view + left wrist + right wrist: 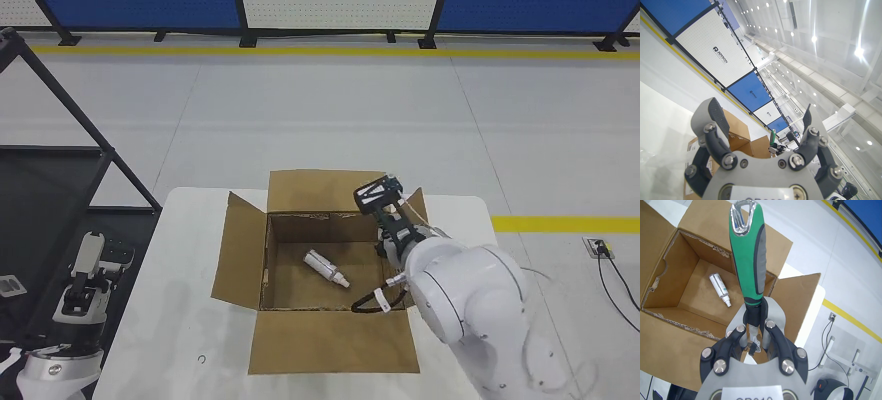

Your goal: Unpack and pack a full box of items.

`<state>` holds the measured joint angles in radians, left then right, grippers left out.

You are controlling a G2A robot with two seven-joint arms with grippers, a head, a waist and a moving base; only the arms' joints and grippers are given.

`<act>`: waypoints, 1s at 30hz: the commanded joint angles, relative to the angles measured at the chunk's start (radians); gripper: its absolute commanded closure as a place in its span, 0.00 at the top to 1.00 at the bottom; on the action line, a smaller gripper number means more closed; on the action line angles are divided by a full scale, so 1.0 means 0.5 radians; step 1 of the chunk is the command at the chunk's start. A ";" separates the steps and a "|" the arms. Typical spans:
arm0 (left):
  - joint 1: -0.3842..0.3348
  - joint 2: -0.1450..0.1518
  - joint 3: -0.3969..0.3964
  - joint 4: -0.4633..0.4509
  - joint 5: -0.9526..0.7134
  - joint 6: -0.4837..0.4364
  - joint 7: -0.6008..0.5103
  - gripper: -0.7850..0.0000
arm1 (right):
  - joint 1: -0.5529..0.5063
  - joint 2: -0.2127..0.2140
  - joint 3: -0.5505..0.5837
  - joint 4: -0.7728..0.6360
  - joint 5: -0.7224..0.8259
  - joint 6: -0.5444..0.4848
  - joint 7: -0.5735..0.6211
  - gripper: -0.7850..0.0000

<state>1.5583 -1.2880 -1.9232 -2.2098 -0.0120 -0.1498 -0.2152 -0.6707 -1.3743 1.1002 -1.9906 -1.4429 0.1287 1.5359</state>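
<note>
Box: an open cardboard box (330,345) stands on the white table (190,290), all four flaps folded outward.
Bottle: a small white spray bottle (326,267) lies on its side on the box floor, near the middle, nozzle toward the near right corner.
Right gripper: in the top view it (383,195) sits over the far right corner of the box, but its fingers are hard to read from there.
Right wrist view: the gripper (755,311) is clamped on the dark neck of a green tool (749,256) with a green and grey handle and a chrome loop at its end. The handle sticks out past the fingertips, above the box (677,342) and the bottle (719,288).
Left gripper: in the top view it (90,258) is off the table's left edge, well apart from the box.
Left wrist view: the gripper (761,106) points up toward the ceiling, fingers (717,115) spread wide with nothing between them. Behind it are the box (738,130) and, farther off, the green tool (773,136) standing upright.
</note>
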 commanded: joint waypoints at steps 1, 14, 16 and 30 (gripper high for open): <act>0.000 0.000 0.000 0.000 0.000 0.000 0.000 1.00 | -0.050 0.014 0.085 -0.070 -0.006 0.009 0.000 0.00; 0.000 0.000 0.000 0.000 0.000 0.000 0.000 1.00 | -0.408 0.094 0.613 -0.359 0.018 0.152 0.000 0.00; 0.000 0.000 0.000 0.000 0.000 0.000 0.000 1.00 | -0.461 0.104 0.682 -0.387 0.028 0.165 0.000 0.00; 0.000 0.000 0.000 0.000 0.000 0.000 0.000 1.00 | -0.565 0.166 1.023 -0.100 0.253 0.173 0.000 0.00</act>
<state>1.5583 -1.2880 -1.9232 -2.2098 -0.0120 -0.1498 -0.2152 -0.9573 -1.2935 1.6031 -2.0628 -1.3272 0.2209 1.5359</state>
